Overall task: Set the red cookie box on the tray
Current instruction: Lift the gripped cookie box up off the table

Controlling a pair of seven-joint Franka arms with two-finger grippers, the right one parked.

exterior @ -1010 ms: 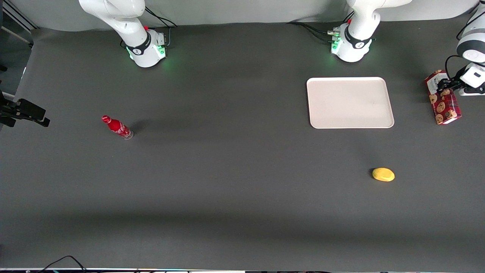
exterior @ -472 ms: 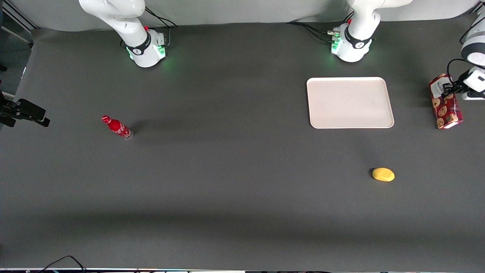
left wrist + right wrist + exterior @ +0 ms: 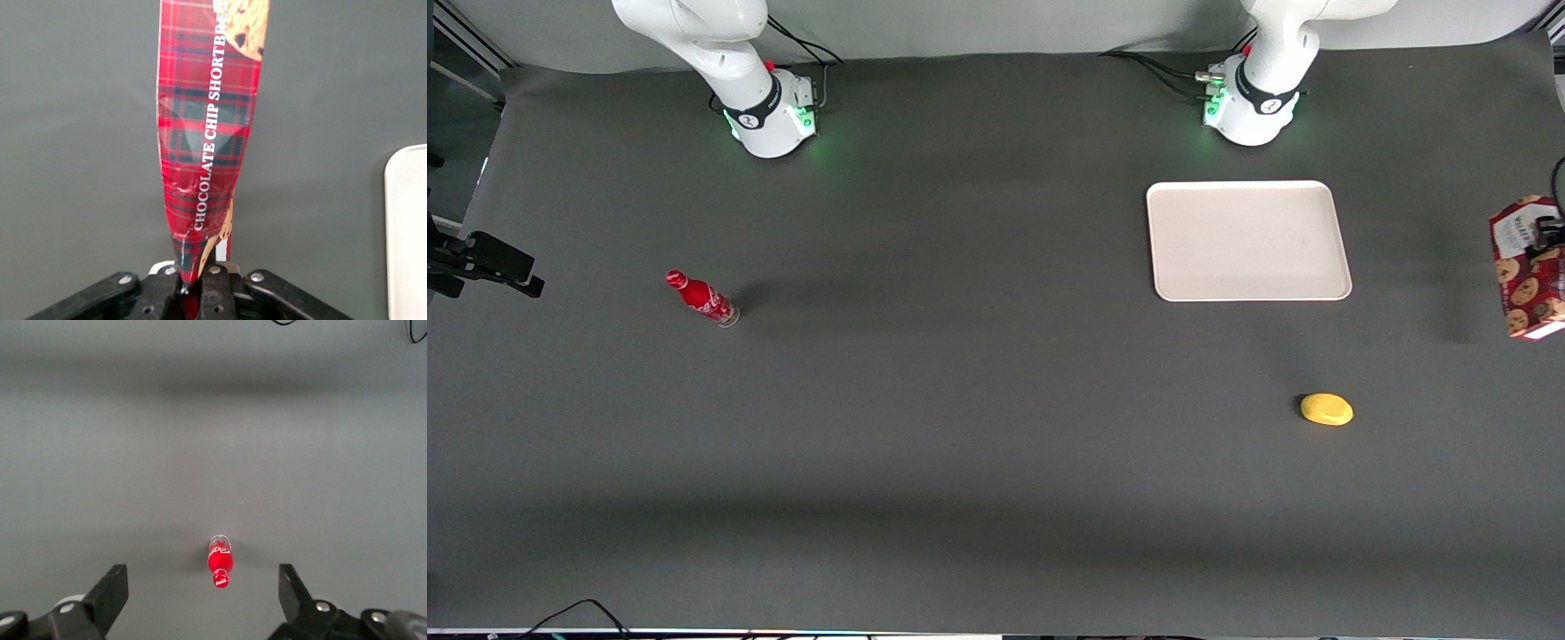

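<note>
The red cookie box, a dark-red carton with cookie pictures and a white label end, hangs in the air at the working arm's end of the table, clear of the mat. My left gripper is shut on its label end; most of the arm is out of the front view. In the left wrist view the plaid box is pinched thin between the black fingers of the gripper. The white tray lies flat on the mat, toward the parked arm from the box; its edge shows in the left wrist view.
A yellow lemon-like object lies nearer the front camera than the tray. A red bottle stands toward the parked arm's end, also in the right wrist view. The left arm's base stands farther from the camera than the tray.
My left gripper has carried the box sideways away from the tray, toward the frame's edge, and lifted it; the box hangs more upright. Tray, lemon and bottle have not moved.
</note>
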